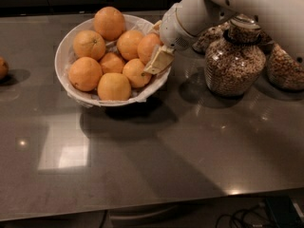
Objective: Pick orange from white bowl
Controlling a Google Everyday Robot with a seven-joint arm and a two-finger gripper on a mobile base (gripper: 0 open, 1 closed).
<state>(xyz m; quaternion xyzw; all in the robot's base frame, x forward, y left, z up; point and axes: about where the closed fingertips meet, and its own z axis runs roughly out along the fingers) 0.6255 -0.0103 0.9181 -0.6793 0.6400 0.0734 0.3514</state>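
Note:
The white bowl [64,46] stands at the back left of the counter with several oranges in it. My gripper [154,45] reaches into its right side from the right. Its fingers [159,61] stand on either side of the deep-orange orange [145,45] by the right rim and press on it. The orange rests among the others in the bowl. The far finger is mostly hidden behind the fruit and the wrist.
Glass jars of cereal [235,61] stand right of the bowl, under my arm, with another jar [285,68] at the far right. A lone orange [2,68] lies at the left edge. The counter's front edge runs along the bottom.

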